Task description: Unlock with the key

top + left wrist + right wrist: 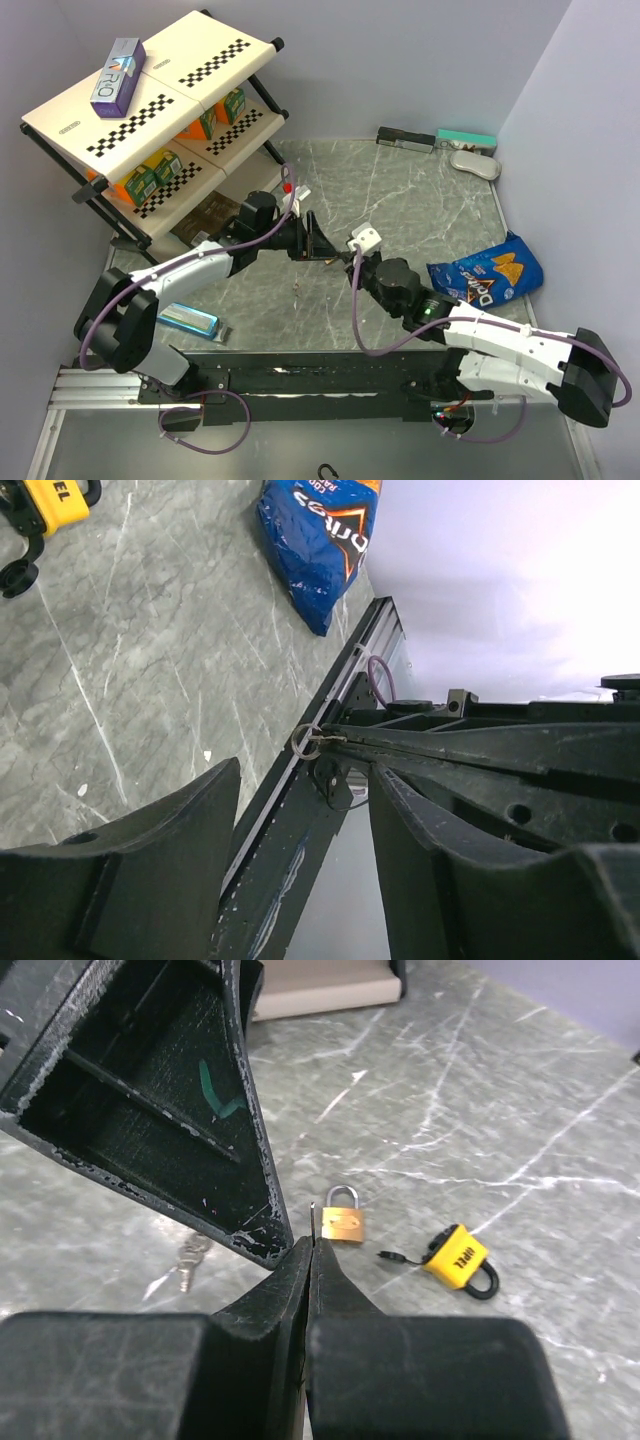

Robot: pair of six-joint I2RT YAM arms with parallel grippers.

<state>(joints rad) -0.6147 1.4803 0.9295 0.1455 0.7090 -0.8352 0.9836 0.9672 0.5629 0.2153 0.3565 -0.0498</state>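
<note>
Fingers of the right gripper (309, 1250) fill the bottom centre of the right wrist view. They are pressed fully together on a thin key (313, 1218), which shows edge-on as a sliver above their tips. In the left wrist view its key ring (307, 742) sits at mid-frame.

The left gripper (305, 770) stands about half open around that tip and holds nothing. One of its fingers looms in the upper left of the right wrist view, just beside the key.

This looks like a handover or re-grip of the key above the bench (520, 1100). To do it well, the left fingers should close flat on the ring end, and the right should let go only once that pinch is firm. The blade should end up free and pointing outward.

Past the key, at frame centre, a brass padlock (344, 1222) lies flat on the bench. To its right lies a yellow padlock (457, 1257), and at lower left a bunch of keys (190, 1258). I cannot tell which lock this key fits. Either lock lies loose and will likely need bracing.
</note>
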